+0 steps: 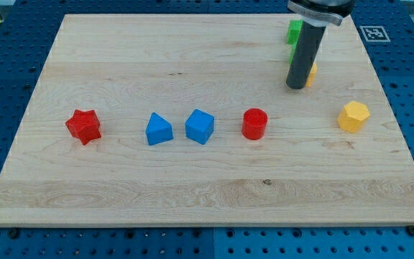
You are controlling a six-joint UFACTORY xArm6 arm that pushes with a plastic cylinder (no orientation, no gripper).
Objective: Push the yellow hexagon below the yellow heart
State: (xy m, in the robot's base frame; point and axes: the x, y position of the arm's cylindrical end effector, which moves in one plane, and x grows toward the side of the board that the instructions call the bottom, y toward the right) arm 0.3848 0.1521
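Observation:
The yellow hexagon (353, 116) lies near the board's right edge, at mid height. The yellow heart (311, 73) is mostly hidden behind the dark rod; only a sliver shows at the rod's right side, up and to the left of the hexagon. My tip (295, 86) rests on the board right next to the heart's left side, well up and left of the hexagon.
A green block (294, 32) peeks out behind the rod near the view's top. A red cylinder (254, 124), a blue cube (200, 126), a blue triangular block (158, 129) and a red star (83, 126) form a row across the middle of the wooden board (121, 194).

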